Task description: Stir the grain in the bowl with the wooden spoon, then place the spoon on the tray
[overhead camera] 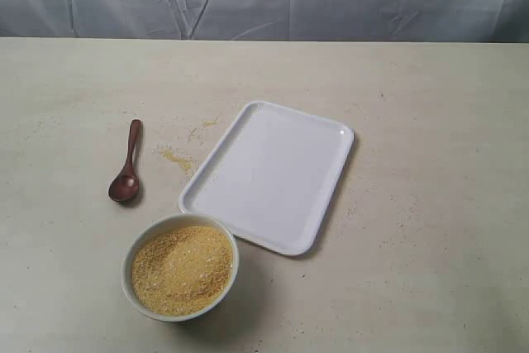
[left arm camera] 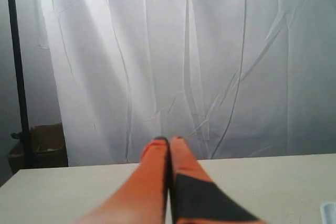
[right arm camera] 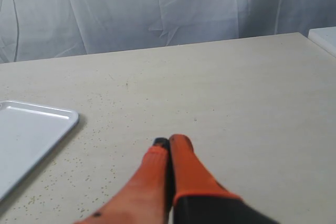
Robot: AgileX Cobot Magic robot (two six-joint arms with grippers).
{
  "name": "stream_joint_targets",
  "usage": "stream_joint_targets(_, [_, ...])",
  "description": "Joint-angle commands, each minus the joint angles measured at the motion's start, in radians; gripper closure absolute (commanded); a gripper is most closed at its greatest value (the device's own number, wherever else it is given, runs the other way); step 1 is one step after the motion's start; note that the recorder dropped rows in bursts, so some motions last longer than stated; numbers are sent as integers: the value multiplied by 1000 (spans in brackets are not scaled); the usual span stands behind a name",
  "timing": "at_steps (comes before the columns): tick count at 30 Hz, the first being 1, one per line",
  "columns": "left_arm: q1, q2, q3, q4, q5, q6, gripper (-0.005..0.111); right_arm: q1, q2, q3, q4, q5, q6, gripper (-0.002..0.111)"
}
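Two grippers, the left gripper (left arm camera: 169, 141) and the right gripper (right arm camera: 169, 142), show fingers pressed together, holding nothing. The wooden spoon (overhead camera: 126, 173) lies left of the tray (overhead camera: 273, 175), handle unobstructed for pickup. The bowl (overhead camera: 126, 269) of grain (overhead camera: 182, 270) sits just beside the tray's near-left corner, probably to keep transfers short.

My left gripper (left arm camera: 168, 142): orange fingers pressed together, tips touching. My right gripper (right arm camera: 168, 142): likewise closed (no gap showing).
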State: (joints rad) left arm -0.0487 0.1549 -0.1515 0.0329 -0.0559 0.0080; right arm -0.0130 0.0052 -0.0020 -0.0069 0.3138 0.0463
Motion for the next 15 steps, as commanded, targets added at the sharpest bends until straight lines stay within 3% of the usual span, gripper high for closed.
stream_joint_targets(1, [-3,153,-76,3,8,-8,107,3,-5,2,0,-9,-1,108])
stream_joint_targets(4, [-3,184,-76,-2,-17,-8,107,3,-5,2,0,-9,-1,108])
stream_joint_targets(10, [-3,198,-78,-25,61,-8,107,3,-5,2,0,-9,-1,108])
stream_joint_targets(15, [-3,342,-125,-42,118,-8,107,3,-5,2,0,-9,-1,108])
